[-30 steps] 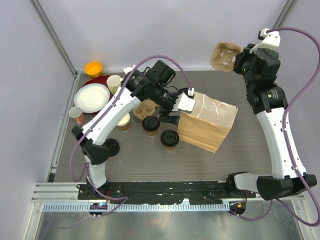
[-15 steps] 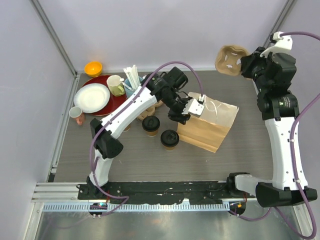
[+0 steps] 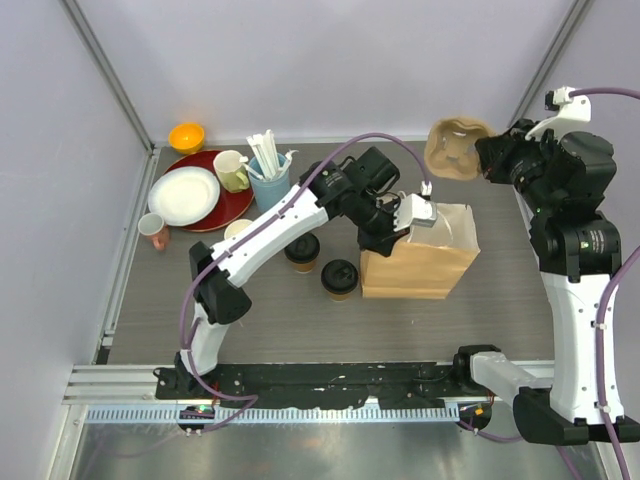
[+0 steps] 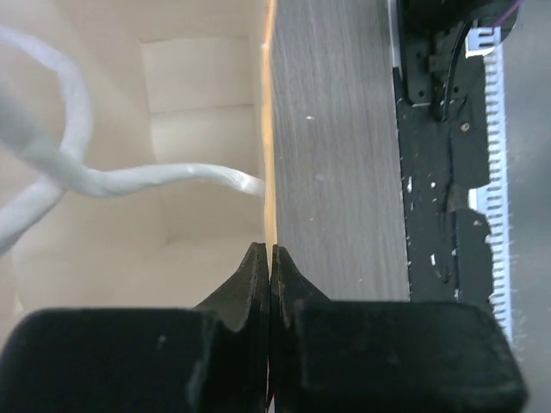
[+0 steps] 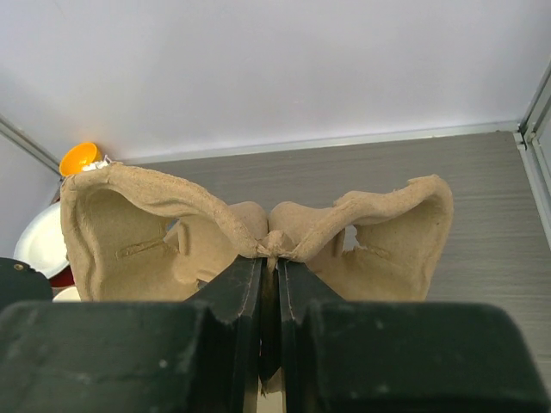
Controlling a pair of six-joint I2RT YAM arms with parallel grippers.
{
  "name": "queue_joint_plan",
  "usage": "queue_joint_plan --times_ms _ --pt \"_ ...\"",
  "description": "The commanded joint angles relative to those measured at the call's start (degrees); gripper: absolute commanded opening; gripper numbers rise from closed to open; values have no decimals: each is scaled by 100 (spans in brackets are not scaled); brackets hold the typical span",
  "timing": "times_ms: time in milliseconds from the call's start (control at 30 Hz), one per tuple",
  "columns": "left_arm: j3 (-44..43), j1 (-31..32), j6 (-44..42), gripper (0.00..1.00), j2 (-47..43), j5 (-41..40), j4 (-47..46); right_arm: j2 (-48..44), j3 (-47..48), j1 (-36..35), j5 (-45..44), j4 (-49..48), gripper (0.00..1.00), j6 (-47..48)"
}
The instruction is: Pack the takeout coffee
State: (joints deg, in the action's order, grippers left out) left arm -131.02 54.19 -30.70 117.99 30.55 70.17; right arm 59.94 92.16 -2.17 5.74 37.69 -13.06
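Two black-lidded brown kraft cups on your desk, a third, unlidded, half hidden; left gripper pinches the brown paper bag, right gripper clamps one pulp carrier.

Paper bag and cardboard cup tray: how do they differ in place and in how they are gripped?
The paper bag rests on the table; the cup tray hangs in the air. The left gripper pinches the bag's rim; the right gripper pinches the tray's outer edge. The bag has smooth walls; the tray has moulded wells. Both are brown.
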Motion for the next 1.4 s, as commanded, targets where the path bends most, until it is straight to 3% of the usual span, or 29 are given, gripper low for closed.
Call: queue_joint_plan --times_ms 0,233,333,467,567,767,933,1000,1067,1200,1367 --pt "-353 65 1013 2 -93 154 -662 -62 -84 -2 -11 89 1 101" --pt "-486 284 1057 0 39 -110 -453 0 39 -2 -485 344 1 348" --pt "-337 433 864 6 39 -49 -224 -79 74 -11 -547 414 1 392" --pt "-555 478 750 22 92 39 -232 -106 83 -2 -547 537 1 418" --pt "-810 496 732 53 136 136 -171 -132 83 -2 -547 634 1 436" --pt "-1793 504 863 70 119 206 119 -176 284 -2 -547 827 1 427" --pt "-2621 391 661 68 -48 215 506 -150 557 -2 -329 985 1 374" --pt "-2474 146 898 54 -127 -3 305 -80 689 -2 -214 1186 1 374" --pt "-2184 -75 952 48 -171 -267 59 -62 681 -2 -4 1319 1 366" --pt "-1621 -716 769 62 82 -436 -574 -35 496 -2 576 1547 1 199" --pt "-1470 -788 495 73 382 212 -654 -175 102 -2 788 1645 1 -56"
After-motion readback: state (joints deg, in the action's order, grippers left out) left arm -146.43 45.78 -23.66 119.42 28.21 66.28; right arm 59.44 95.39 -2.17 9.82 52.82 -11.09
